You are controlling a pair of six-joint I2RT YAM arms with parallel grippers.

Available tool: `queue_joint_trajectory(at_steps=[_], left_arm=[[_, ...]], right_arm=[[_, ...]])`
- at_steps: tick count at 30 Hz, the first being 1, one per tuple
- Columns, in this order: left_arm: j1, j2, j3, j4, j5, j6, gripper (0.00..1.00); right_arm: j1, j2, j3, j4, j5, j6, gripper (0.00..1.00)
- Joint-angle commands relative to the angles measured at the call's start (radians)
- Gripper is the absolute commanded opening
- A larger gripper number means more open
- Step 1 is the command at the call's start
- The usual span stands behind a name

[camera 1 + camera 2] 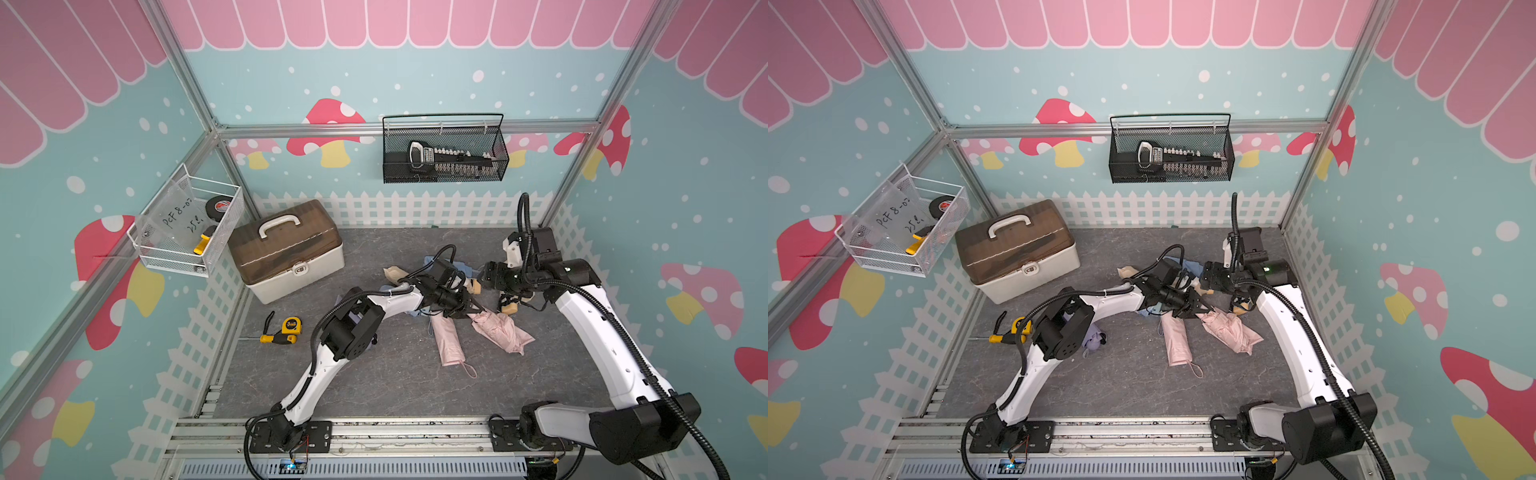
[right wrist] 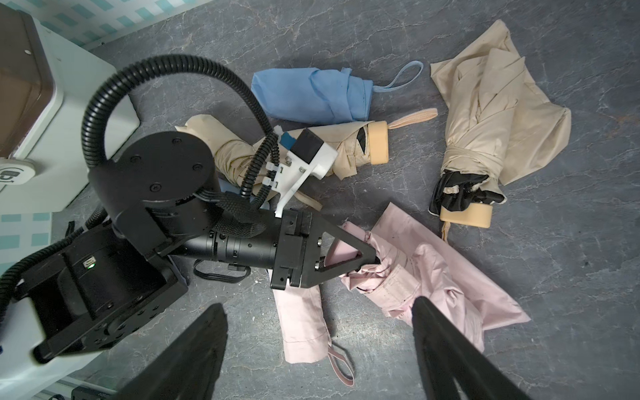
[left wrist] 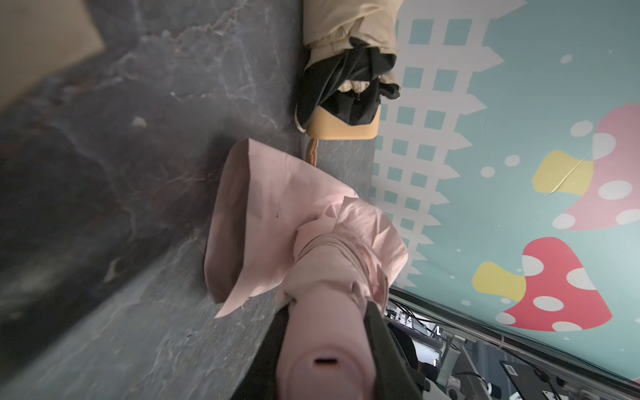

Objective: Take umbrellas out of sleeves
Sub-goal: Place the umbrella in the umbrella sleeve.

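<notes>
**Near zone.** On the grey marble-patterned tabletop, closest to the front rail, a smooth pink fabric sleeve is lying flat, with a pink wrist loop showing at its near end. A lilac fabric bundle is lying under the left arm's elbow and is mostly hidden.

**Working zone.** Just beside the sleeve, a pink pleated folding umbrella is resting on the table, its loose fabric spreading away from the arm. The left gripper is clamping narrowly on this umbrella's stubby pink handle, one jaw on each side. The right gripper is hovering above the pile. Its black fingers are standing wide apart and are gripping nothing.

**Middle zone.**
- A loosened beige umbrella, with black lining bunching by its tan handle, is lying just beyond the pink one.
- A second beige umbrella is lying partly under the left wrist.
- A light blue folded umbrella is resting against the far side of that second beige one, its blue loop trailing on the table.

**Left side and far zone.**
- A yellow tape measure and a yellow-and-black screwdriver are lying together near the left fence.
- A cream plastic toolbox with a brown lid is sitting closed in the far left corner.
- A white wire basket is hanging on the left wall.
- A black mesh basket is hanging on the back wall.
</notes>
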Motion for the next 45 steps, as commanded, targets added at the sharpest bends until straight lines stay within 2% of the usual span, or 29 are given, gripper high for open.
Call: queue_joint_trajectory(at_steps=[1,9,13,15,17,19,26,33,37,41,43,45], left_arm=[[-0.025,0.031,0.055,-0.127,-0.057,0.099,0.18],[-0.023,0.012,0.090,-0.244,-0.097,0.194,0.55],[-0.015,-0.027,0.078,-0.307,-0.125,0.246,0.63],[-0.009,-0.041,0.061,-0.320,-0.129,0.257,0.72],[-0.005,-0.051,0.054,-0.329,-0.134,0.267,0.73],[-0.004,-0.056,0.056,-0.342,-0.140,0.273,0.79],[0.005,-0.093,0.058,-0.376,-0.173,0.313,0.80],[0.032,-0.189,0.027,-0.423,-0.225,0.364,0.83],[0.075,-0.320,-0.104,-0.438,-0.274,0.378,0.82],[0.153,-0.458,-0.270,-0.441,-0.312,0.362,0.82],[0.187,-0.522,-0.338,-0.440,-0.324,0.383,0.81],[0.213,-0.577,-0.394,-0.441,-0.328,0.409,0.81]], right_arm=[[0.001,-0.024,-0.019,0.005,-0.010,-0.023,0.83],[0.000,-0.031,-0.042,0.001,-0.014,-0.040,0.87],[-0.001,-0.032,-0.036,0.002,-0.010,-0.044,0.88],[-0.001,-0.031,-0.036,0.008,-0.014,-0.042,0.88],[-0.001,-0.029,-0.036,0.014,-0.016,-0.037,0.88],[-0.001,-0.032,-0.037,0.020,-0.021,-0.030,0.88],[-0.001,-0.036,-0.033,0.021,-0.022,-0.011,0.88],[-0.011,-0.059,-0.008,-0.032,-0.004,-0.011,0.88],[-0.011,-0.079,-0.034,-0.101,-0.007,-0.004,0.87],[-0.004,-0.132,-0.154,-0.103,-0.070,0.026,0.86],[0.041,-0.119,-0.220,-0.090,-0.102,0.029,0.85],[0.138,-0.079,-0.267,-0.054,-0.092,0.024,0.85]])
